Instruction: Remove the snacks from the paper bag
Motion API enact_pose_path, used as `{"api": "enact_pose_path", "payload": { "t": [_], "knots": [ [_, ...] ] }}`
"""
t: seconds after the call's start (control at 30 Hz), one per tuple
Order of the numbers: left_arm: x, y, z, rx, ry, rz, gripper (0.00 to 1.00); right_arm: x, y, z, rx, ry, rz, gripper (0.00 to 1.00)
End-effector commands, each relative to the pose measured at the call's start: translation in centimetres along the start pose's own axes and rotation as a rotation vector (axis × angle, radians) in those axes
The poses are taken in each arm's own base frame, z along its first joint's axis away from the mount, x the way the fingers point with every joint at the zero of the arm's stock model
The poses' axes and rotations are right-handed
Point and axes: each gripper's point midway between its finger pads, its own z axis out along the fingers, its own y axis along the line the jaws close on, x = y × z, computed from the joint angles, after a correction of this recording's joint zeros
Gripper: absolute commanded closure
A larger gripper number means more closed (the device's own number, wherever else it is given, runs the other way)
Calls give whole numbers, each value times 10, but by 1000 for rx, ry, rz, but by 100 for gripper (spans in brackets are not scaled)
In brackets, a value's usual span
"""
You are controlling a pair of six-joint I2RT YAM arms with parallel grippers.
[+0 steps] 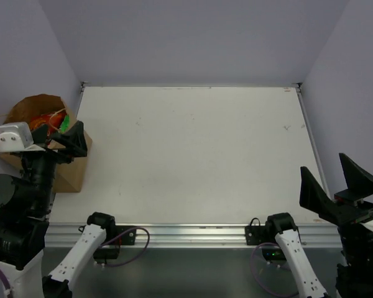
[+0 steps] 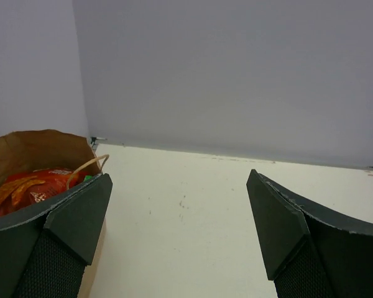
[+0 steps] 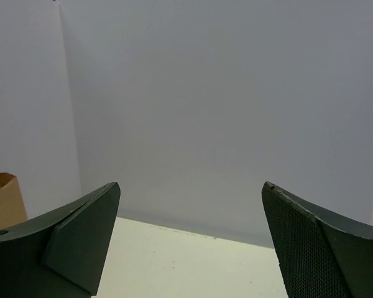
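- White table [image 1: 193, 155], bag [image 1: 26, 110] at left edge, snacks [image 1: 48, 119] inside.
- Left gripper [image 1: 61, 138], right gripper [image 1: 324, 167] both gaping, empty.
- Dip left straight in, pinch the top one.

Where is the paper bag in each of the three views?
Top external: paper bag at the far left, mid-height.
Left wrist: bottom left corner, mouth open.
Right wrist: a sliver low on the left edge.
Shared landmark: the far edge of the white table.
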Motion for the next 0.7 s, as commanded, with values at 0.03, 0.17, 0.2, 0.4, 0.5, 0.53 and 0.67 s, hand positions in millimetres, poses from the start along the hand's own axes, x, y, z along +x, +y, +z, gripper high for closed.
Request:
{"api": "enact_pose_path", "payload": {
  "t": [0.03, 0.17, 0.2, 0.4, 0.5, 0.53, 0.67],
  "knots": [
    [26, 10, 15, -68, 94, 46, 0, 3, 5, 4, -30, 1, 14, 1],
    [57, 33, 31, -217, 212, 86, 0, 15, 9, 11, -45, 28, 95, 1],
    [75, 38, 40, -264, 288, 109, 0, 24, 16, 15, -87, 55, 115, 1],
    [95, 65, 62, -480, 394, 172, 0, 72, 42, 29, -240, 196, 218, 1],
    [99, 73, 73, -547, 408, 210, 0, 81, 49, 32, -282, 221, 252, 1],
    [101, 78, 74, -570, 418, 217, 0, 86, 53, 30, -304, 235, 270, 1],
    [105, 98, 83, -622, 435, 220, 0, 95, 59, 27, -341, 246, 294, 1]
  ]
}}
